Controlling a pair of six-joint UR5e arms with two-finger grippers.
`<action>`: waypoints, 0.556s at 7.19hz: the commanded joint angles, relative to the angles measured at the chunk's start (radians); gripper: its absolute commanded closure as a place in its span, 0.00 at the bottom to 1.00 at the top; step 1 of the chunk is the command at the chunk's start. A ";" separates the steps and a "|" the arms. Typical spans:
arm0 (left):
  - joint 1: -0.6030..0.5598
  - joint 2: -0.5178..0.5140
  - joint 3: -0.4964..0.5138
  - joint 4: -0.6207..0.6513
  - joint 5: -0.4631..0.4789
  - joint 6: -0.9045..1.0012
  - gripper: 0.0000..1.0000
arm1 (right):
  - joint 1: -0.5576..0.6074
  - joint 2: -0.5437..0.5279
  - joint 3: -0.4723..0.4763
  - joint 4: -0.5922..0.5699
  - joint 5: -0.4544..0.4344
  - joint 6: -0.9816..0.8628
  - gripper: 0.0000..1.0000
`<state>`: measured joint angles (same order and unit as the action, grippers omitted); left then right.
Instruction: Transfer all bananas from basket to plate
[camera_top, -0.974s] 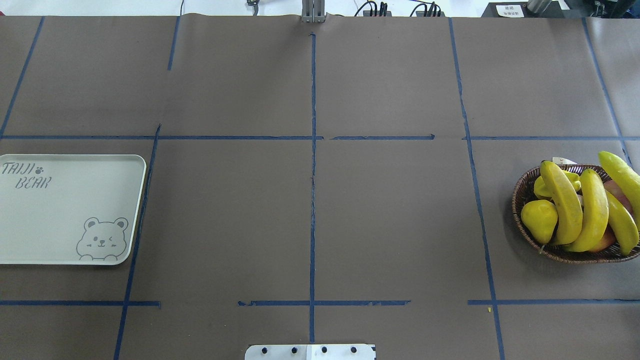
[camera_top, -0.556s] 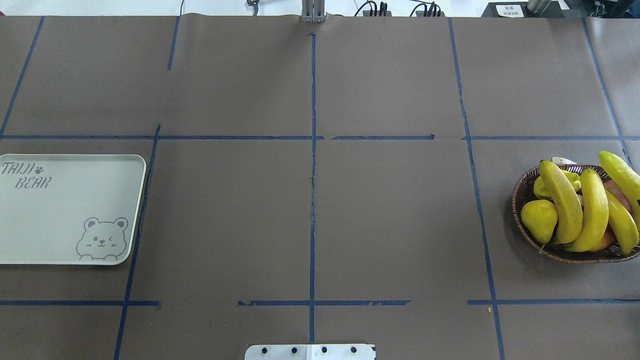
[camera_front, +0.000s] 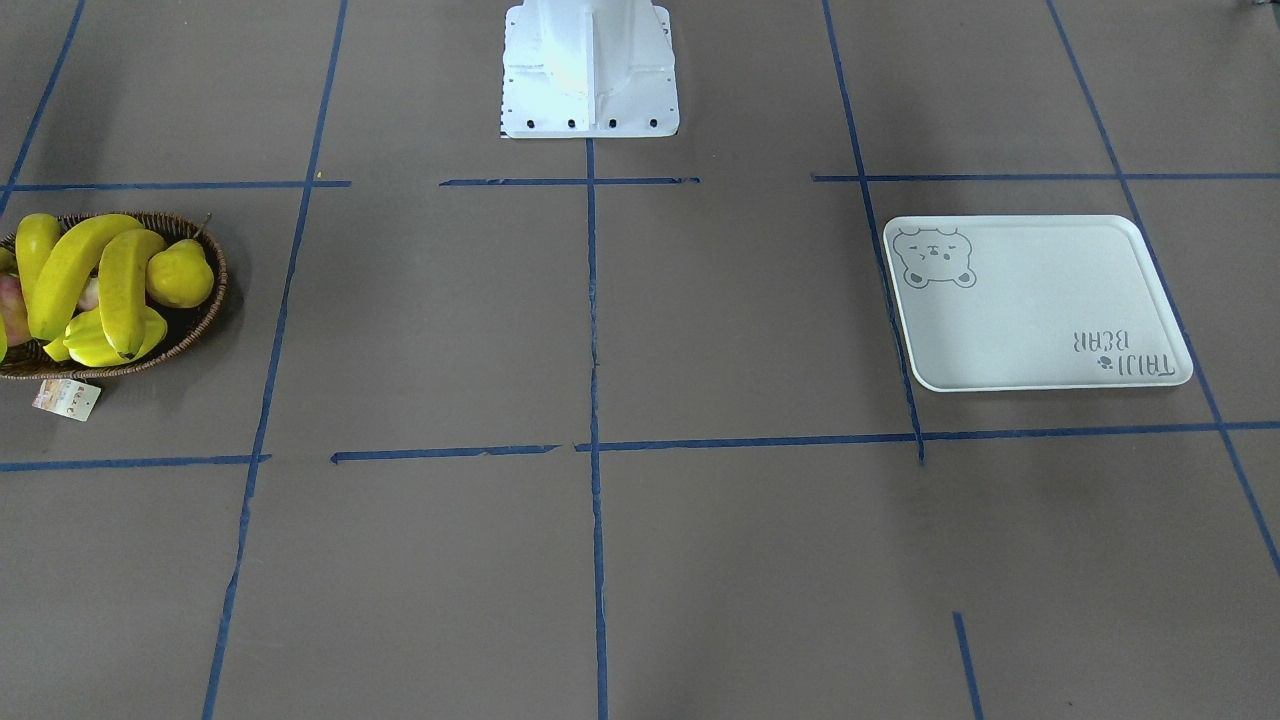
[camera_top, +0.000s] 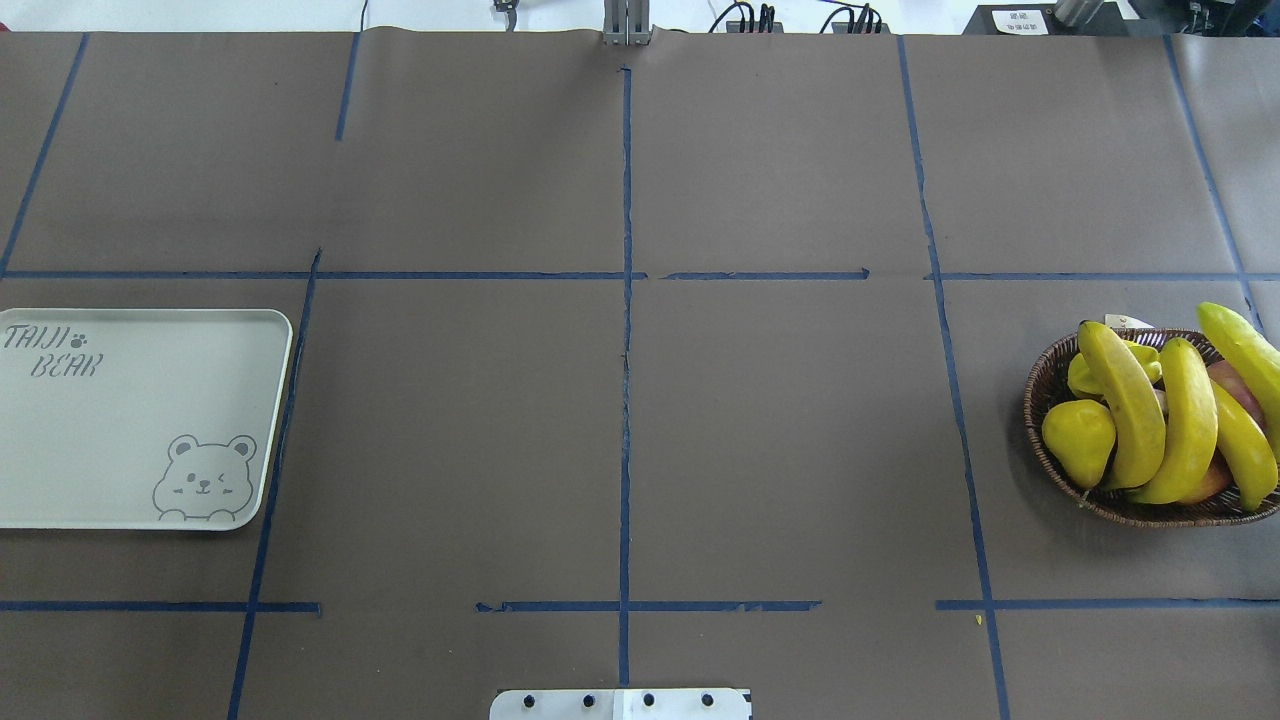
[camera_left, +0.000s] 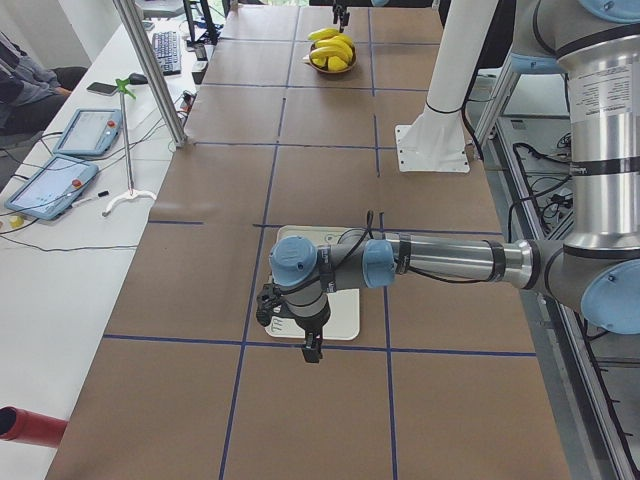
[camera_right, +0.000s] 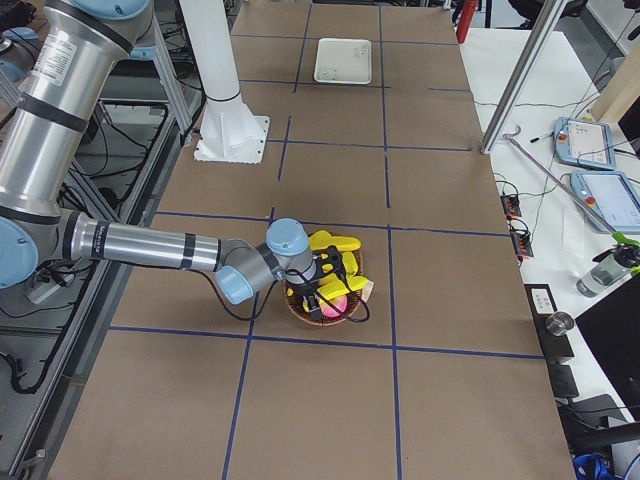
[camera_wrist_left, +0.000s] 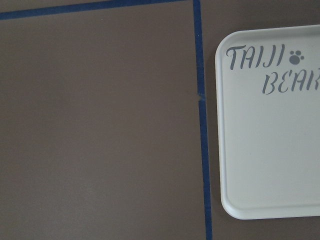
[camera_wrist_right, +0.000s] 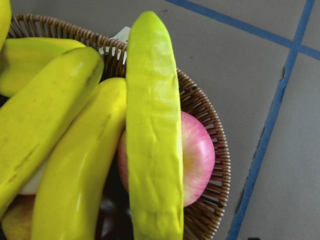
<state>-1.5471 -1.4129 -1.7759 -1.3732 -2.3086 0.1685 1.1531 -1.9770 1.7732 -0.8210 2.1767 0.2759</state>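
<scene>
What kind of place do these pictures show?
Probably a robotics lab test bench: grey jointed robot arms reach over a brown paper-covered table gridded with blue tape, and touchscreen control tablets lie on a white side bench.

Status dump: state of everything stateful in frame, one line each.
bananas: all four piled in the basket, none on the plate.
basket: loaded with fruit, upright on the table.
plate: bare, lying flat.
left tool: by the plate's edge, open or shut unclear.
right tool: over the basket, open or shut unclear.
</scene>
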 joint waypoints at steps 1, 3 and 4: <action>0.001 0.000 0.001 -0.001 0.000 0.000 0.00 | -0.022 0.020 -0.017 0.000 -0.011 0.000 0.12; 0.001 0.000 0.001 -0.001 0.000 0.000 0.00 | -0.029 0.040 -0.055 0.002 -0.011 -0.003 0.20; 0.001 0.000 0.003 -0.001 0.000 0.000 0.00 | -0.032 0.041 -0.061 0.002 -0.009 -0.003 0.26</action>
<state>-1.5462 -1.4128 -1.7743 -1.3744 -2.3087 0.1687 1.1249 -1.9410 1.7249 -0.8193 2.1665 0.2737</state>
